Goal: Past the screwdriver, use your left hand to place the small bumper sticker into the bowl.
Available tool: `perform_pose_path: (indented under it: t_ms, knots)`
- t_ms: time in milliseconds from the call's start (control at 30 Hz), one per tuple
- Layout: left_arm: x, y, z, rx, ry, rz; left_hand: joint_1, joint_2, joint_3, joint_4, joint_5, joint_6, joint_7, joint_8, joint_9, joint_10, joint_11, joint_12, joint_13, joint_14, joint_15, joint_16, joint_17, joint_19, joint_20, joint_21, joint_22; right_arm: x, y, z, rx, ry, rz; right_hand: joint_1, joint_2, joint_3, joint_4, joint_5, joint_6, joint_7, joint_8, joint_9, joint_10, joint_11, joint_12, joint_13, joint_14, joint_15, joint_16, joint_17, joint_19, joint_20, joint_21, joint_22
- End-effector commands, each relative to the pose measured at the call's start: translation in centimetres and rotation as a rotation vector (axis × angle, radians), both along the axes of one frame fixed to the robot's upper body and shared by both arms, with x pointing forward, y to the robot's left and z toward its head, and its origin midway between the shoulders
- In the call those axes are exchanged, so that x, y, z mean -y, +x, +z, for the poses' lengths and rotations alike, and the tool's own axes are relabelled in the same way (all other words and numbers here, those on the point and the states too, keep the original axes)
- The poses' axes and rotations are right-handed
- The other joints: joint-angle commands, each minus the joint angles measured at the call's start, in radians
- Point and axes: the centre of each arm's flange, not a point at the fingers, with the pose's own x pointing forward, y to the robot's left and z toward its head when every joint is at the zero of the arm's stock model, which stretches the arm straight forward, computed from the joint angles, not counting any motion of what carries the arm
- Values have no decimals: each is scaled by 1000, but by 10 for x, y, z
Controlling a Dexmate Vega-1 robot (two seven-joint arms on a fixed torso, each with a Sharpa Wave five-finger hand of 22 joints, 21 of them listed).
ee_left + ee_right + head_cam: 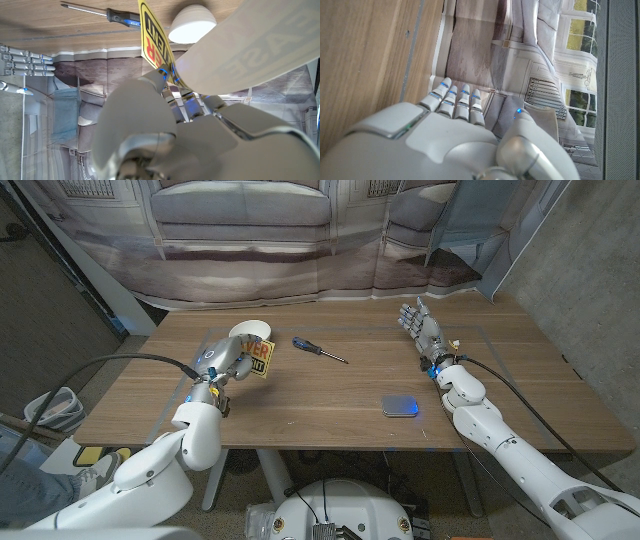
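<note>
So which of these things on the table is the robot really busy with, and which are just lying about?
In the job:
- left hand, holding the bumper sticker
- white bowl
- screwdriver, the landmark

Lying about:
- blue-grey tin
- right hand, holding nothing, fingers apart

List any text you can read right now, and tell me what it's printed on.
"ER" in red above "ENT", partial letters on the yellow bumper sticker held by the left hand.
"ASE", partial grey letters on a blurred pale strip close to the left wrist camera.
Screwdriver handle: small white print, too small to read.
</note>
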Motion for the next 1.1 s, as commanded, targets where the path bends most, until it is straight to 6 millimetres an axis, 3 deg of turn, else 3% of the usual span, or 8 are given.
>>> perform_pose_path:
  t_ms: [33,533,1100]
  knots:
    - [-3,-4,5,9,1,12,4,-7,4,3,-2,11,-4,1,2,7,-1,0,2,7,-77,-5,4,0,-8,8,6,1,-1,1,2,1,1,7,9,-4,-2,-2,6,7,-1,4,9,2,0,4,4,-2,0,3,12,-19,1,4]
    - [-7,-9,13,34,-1,40,21,-3,8,-5,-1,17,-5,-1,2,18,-3,1,2,23,-85,0,16,4,-13,27,7,1,3,2,0,-6,8,7,9,-4,-3,-2,6,7,-1,4,8,1,0,4,5,-2,1,3,12,-19,0,4]
    - [-22,4,20,58,-15,42,17,-7,5,-1,-2,26,-9,0,2,23,-8,1,2,25,-87,-3,22,2,-15,39,8,1,6,2,-4,-5,7,7,9,-5,-3,-3,6,8,-1,4,11,2,0,4,5,-2,0,3,12,-19,0,4]
